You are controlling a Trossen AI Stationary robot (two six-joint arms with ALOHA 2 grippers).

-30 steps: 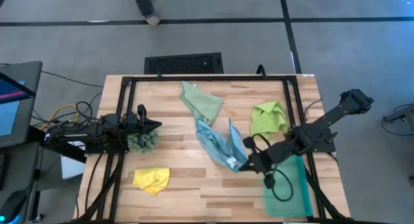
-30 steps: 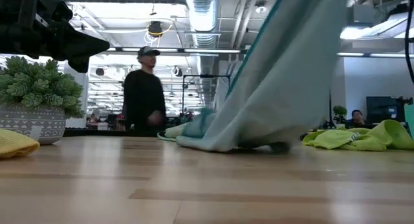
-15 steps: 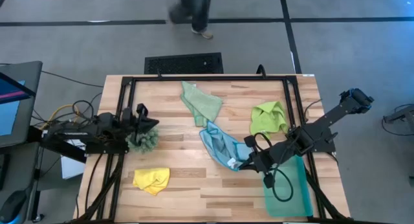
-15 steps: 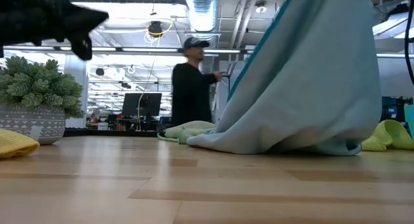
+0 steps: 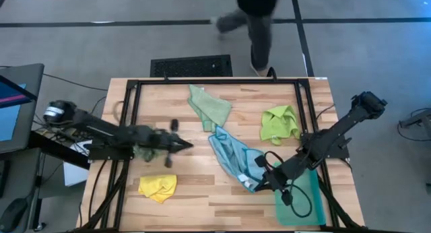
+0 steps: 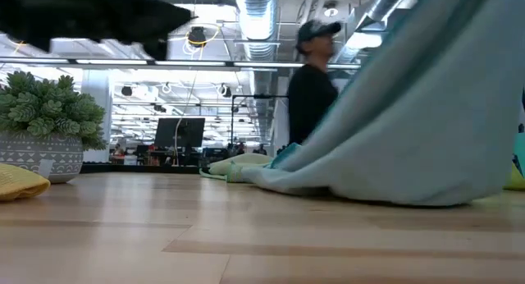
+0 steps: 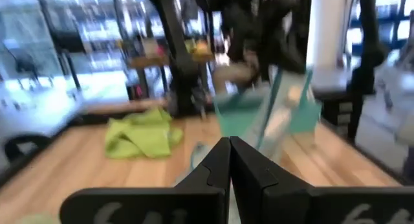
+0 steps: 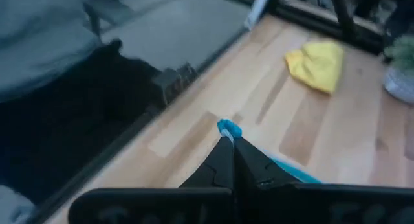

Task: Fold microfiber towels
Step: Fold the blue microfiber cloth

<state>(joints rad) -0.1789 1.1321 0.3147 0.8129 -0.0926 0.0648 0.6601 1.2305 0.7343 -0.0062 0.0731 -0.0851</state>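
Note:
The light blue towel lies slantwise mid-table, and my right gripper is shut on its near end. The sage green towel lies crumpled at the far middle, the lime green one at the far right, and the yellow one near left. My left gripper is shut on nothing. It reaches level from the left and stops short of the blue towel. My right gripper pinches a near corner of the light blue towel between its two fingertips. The fingers slant down from the table's right side. That end is raised off the wood, and the cloth slopes down to its far end, which lies on the table.
A potted dark-green plant stands under my left arm at the table's left. A teal tray sits at the near right, under my right arm. A black frame rims the table. A person walks past beyond the far edge.
My left gripper has swung from above the plant toward the table's right, nearing the blue towel, still shut. My right gripper has sunk and gone toward the near edge with the towel's corner. The towel is drawn out longer; its far end has stayed.

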